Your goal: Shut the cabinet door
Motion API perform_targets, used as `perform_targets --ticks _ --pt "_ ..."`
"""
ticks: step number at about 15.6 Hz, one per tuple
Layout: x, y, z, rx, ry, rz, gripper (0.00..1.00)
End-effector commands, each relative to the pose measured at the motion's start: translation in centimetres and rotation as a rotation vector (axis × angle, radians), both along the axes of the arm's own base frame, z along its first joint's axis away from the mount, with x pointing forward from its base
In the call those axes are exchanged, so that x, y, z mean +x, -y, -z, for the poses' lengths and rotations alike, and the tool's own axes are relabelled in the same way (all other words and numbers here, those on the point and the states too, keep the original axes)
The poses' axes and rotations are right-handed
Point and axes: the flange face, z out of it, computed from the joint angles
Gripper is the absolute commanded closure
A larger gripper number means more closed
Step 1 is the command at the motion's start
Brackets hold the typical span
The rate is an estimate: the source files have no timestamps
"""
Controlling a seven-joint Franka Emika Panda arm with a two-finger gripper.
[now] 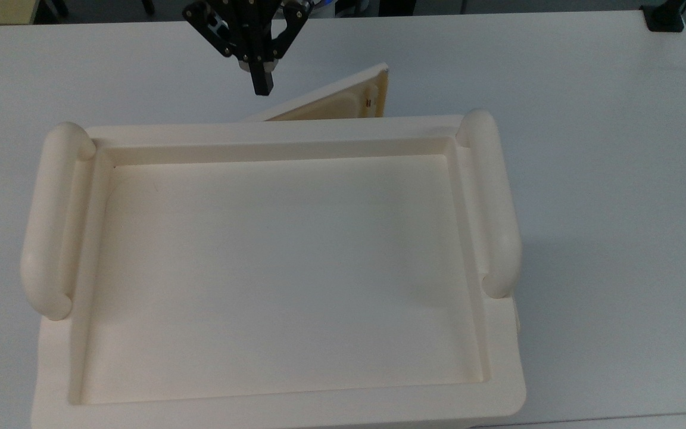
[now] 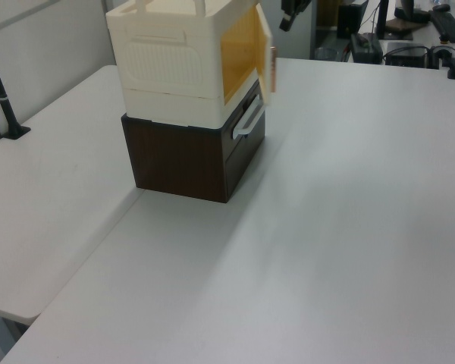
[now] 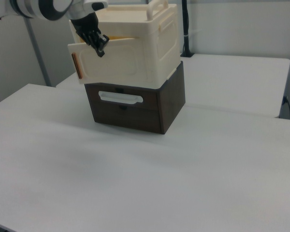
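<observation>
The cream cabinet (image 1: 319,128) has a recessed tray top with a thick bar handle on each side, and it sits on a dark brown drawer unit (image 2: 183,155). The cabinet door (image 1: 334,96) stands ajar at a small angle, its free edge toward the top view's right. In the left view the cabinet door (image 2: 265,51) leaves much of the orange interior in sight. My black gripper (image 1: 262,86) is shut, just outside the door's outer face near its middle. In the right view my gripper (image 3: 99,47) lies against the upper part of the door (image 3: 113,65).
A white table (image 1: 587,119) spreads around the stack. The brown unit has a pale drawer handle (image 3: 120,99) below the door. A black clamp (image 1: 663,18) sits at the table's far corner. A black post (image 2: 1,95) stands at the left view's left.
</observation>
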Motion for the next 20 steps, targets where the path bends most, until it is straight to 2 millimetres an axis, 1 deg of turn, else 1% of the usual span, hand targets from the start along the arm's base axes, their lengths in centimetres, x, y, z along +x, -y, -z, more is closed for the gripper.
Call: perform_targets --ticks 1,3,6,11,15,17,19,20 --pt "1.5 -2.1 0.7 -0.013 0.082 -0.01 1.0" --pt "2.3 -2.2 1.4 -0.013 0.104 -0.008 1.0" --pt "3.2 -2.3 1.1 -0.014 0.185 -0.004 1.0" --pt "3.5 -2.3 1.5 -0.021 0.19 -0.006 1.0" --pt "3.9 -2.3 0.5 -0.019 0.28 0.001 1.0" --pt "4.2 -2.2 1.2 -0.022 0.273 0.001 1.0" --pt "4.1 -2.2 1.3 -0.025 0.269 -0.003 1.0" --pt "4.1 -2.2 1.7 -0.028 0.257 -0.008 1.0"
